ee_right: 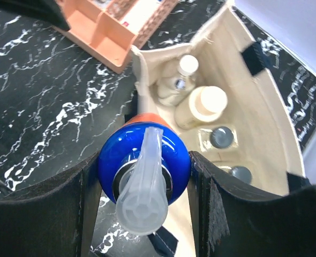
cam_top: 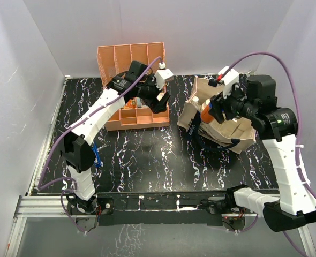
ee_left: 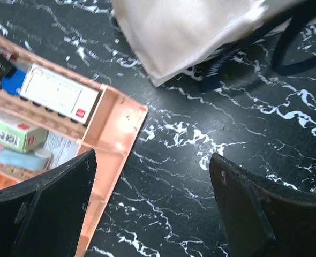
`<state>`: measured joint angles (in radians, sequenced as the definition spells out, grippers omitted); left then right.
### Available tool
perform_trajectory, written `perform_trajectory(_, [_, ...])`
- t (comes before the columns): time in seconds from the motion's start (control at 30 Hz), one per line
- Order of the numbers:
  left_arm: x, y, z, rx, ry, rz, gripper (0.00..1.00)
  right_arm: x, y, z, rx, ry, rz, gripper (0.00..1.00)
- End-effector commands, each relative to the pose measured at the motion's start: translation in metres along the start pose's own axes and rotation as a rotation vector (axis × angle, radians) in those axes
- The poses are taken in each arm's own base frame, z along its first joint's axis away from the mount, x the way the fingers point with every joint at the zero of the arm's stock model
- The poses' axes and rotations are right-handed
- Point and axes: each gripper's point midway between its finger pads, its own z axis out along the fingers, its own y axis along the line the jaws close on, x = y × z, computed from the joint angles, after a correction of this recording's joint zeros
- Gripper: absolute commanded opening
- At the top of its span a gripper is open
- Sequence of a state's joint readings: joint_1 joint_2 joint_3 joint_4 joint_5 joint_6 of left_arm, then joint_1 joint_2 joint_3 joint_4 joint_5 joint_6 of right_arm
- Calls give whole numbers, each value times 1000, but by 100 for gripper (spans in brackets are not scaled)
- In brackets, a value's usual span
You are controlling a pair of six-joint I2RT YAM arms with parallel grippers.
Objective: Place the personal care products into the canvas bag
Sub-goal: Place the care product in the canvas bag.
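Item: orange bottle (ee_right: 144,160), blue pump cap.
Location: centre of the right wrist view, pinched by the right tool (ee_right: 147,214) at the near rim of the bag (ee_right: 265,123).
Left tool (ee_left: 152,206): spread, empty.
Handling: move it further over the opening, lower it clear of the stored bottles (ee_right: 206,101), then release.

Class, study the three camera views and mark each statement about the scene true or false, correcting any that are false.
1. The right gripper is shut on the blue-capped bottle. True.
2. The canvas bag is empty. False: several bottles are inside it.
3. The left gripper is open and holds nothing. True.
4. In the top view, the orange rack is to the right of the bag. False: it is to the bag's left.
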<state>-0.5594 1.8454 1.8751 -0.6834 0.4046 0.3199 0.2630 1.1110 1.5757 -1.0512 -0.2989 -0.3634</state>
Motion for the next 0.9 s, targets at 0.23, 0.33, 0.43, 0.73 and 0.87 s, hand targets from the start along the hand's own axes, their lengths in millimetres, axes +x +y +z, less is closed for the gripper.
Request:
perform_trajectory(0.23, [-58, -62, -7, 104, -118, 198, 84, -48, -47, -66, 208, -205, 78, 8])
perform_trajectory(0.33, [-67, -87, -6, 174, -139, 266, 84, -35, -59, -72, 283, -169, 95, 8])
perform_trajectory(0.43, [-74, -114, -3, 250, -155, 319, 84, -21, -69, -79, 349, -132, 122, 8])
perform_trajectory(0.73, [-91, -172, 18, 384, -198, 469, 83, 23, -88, -82, 478, -5, 160, 8])
perform_trajectory(0.87, [-92, -185, 33, 434, -201, 486, 81, 35, -95, -74, 497, 37, 164, 8])
